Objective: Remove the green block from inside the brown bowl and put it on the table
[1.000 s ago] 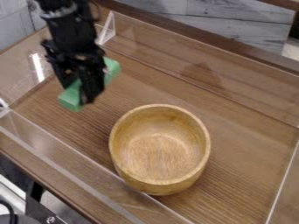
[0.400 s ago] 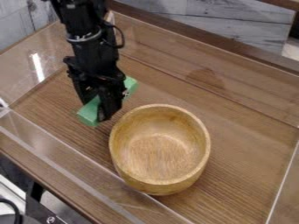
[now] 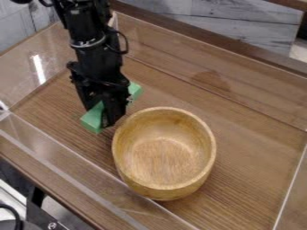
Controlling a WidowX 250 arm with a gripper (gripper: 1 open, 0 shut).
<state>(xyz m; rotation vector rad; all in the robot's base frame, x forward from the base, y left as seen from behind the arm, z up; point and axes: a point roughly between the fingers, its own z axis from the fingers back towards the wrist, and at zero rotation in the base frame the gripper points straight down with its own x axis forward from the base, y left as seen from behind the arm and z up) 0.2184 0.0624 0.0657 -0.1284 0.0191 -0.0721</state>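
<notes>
Green block (image 3: 92, 115) sits clamped in the black gripper (image 3: 110, 119), jaws closed tight on it, fingers pointing straight down. It's just left of the brown bowl (image 3: 164, 151), outside the rim, low over the table (image 3: 228, 90); can't tell if its lower end touches the wood. Bowl's upright, nothing inside. Clear acrylic wall (image 3: 48, 148) runs along the near edge, beyond the block from the bowl.

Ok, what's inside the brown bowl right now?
Nothing: the brown bowl shows only bare wood inside. The green block is outside it, gripped by the hand.
</notes>
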